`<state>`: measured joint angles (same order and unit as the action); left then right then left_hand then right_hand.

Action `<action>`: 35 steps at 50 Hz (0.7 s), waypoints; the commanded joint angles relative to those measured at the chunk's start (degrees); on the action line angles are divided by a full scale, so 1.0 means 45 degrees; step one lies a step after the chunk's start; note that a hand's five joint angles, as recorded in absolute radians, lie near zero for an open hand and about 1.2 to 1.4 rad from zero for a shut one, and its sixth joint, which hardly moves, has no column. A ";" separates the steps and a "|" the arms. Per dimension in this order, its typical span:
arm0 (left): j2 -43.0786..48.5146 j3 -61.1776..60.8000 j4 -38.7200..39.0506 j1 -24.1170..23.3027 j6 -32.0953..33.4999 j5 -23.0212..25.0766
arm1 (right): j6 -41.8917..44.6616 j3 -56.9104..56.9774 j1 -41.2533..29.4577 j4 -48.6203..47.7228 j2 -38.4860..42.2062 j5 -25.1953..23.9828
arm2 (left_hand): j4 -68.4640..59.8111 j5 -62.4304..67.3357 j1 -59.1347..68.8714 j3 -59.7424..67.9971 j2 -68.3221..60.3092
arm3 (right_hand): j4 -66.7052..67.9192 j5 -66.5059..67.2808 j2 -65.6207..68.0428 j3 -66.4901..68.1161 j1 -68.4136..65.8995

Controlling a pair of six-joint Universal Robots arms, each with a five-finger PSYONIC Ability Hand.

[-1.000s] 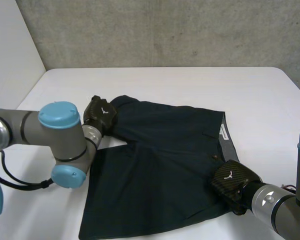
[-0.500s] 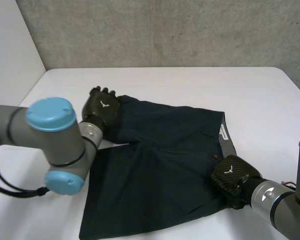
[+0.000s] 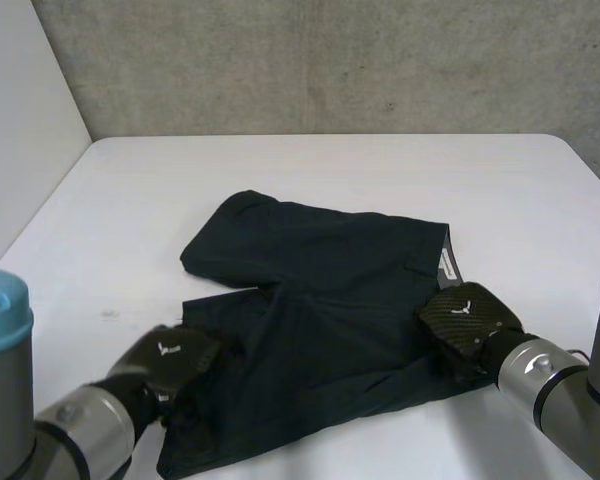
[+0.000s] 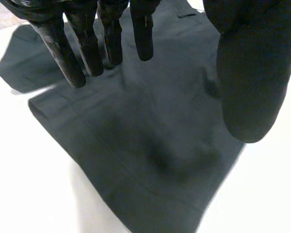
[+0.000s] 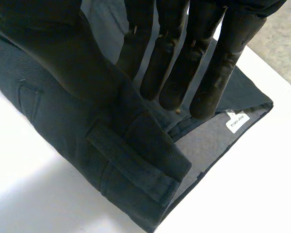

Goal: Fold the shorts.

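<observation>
The dark navy shorts [image 3: 330, 300] lie spread on the white table [image 3: 330, 170], waistband toward my right arm and both legs toward my left. My left hand [image 3: 170, 355] hovers at the near leg's hem edge. In the left wrist view its fingers [image 4: 87, 43] are straight and the thumb stands apart above the near leg [image 4: 150, 145], holding nothing. My right hand [image 3: 465, 318] sits on the waistband's near corner. In the right wrist view its thumb [image 5: 63, 53] and fingers pinch a lifted fold of the waistband [image 5: 136, 160] with a belt loop.
A white label [image 3: 445, 265] shows inside the waistband. A concrete wall runs along the table's far edge and a white wall stands at the left. Bare table surrounds the shorts on all sides.
My left hand let go of the far leg's corner and drew back to the near leg's hem. The far leg now lies flat. My right hand shifted slightly along the waistband.
</observation>
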<state>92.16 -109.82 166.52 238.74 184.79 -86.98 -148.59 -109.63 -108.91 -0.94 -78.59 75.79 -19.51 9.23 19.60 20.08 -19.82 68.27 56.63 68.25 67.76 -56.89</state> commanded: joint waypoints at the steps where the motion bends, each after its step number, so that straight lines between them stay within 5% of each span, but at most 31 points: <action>1: 0.0028 -0.0829 0.0671 -0.0279 -0.0069 -0.0027 | -0.1061 0.0007 0.0004 -0.0260 -0.0016 0.0071 | -0.0177 0.0240 0.0158 0.0051 -0.0109 | 0.2607 0.2972 0.2611 0.2720 -0.5135; 11: 0.0966 -0.0909 0.1434 -0.0767 -0.0127 -0.0261 | -0.1336 0.0007 -0.0016 -0.0456 0.0023 0.0110 | -0.0289 0.0352 0.0270 0.0163 -0.0221 | 0.2607 0.2972 0.2611 0.2720 -0.5135; 19: 0.1999 -0.0674 0.2097 -0.0982 -0.0108 -0.1432 | -0.1512 0.0026 0.0160 -0.0515 0.0003 0.0208 | -0.1332 0.1395 0.1313 0.1206 -0.1264 | 0.2607 0.2972 0.2611 0.2720 -0.5135; 23: 0.2625 -0.0498 0.2313 -0.1255 -0.0108 -0.1941 | -0.1512 0.0046 0.0336 -0.0554 0.0003 0.0267 | -0.6179 0.6242 0.6160 0.6053 -0.6111 | 0.2607 0.2972 0.2611 0.2720 -0.5135; 26: 0.2685 -0.0381 0.2410 -0.1470 -0.0088 -0.1981 | -0.1493 0.0065 0.0336 -0.0534 -0.0016 0.0267 | -1.3094 1.3156 1.3074 1.2967 -1.3025 | 0.2607 0.2972 0.2611 0.2720 -0.5135; 30: 0.2393 0.0028 0.2333 -0.1607 0.0107 -0.2019 | -0.1317 0.0299 0.0336 -0.0359 -0.0289 0.0364 | -1.3442 1.3505 1.3423 1.3316 -1.3374 | 0.2607 0.2972 0.2611 0.2720 -0.5135; 35: 0.0189 0.1160 0.1826 -0.1491 0.0847 -0.2020 | -0.0675 0.1719 0.0277 0.1023 -0.2761 0.0442 | -1.3442 1.3505 1.3423 1.3316 -1.3374 | 0.2607 0.2972 0.2611 0.2720 -0.5135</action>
<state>102.75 -110.03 177.05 231.85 185.10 -96.25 -154.74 -108.35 -107.37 -2.44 -80.29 77.35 -68.41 56.39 65.12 67.92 -68.27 68.27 56.63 68.25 67.76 -56.89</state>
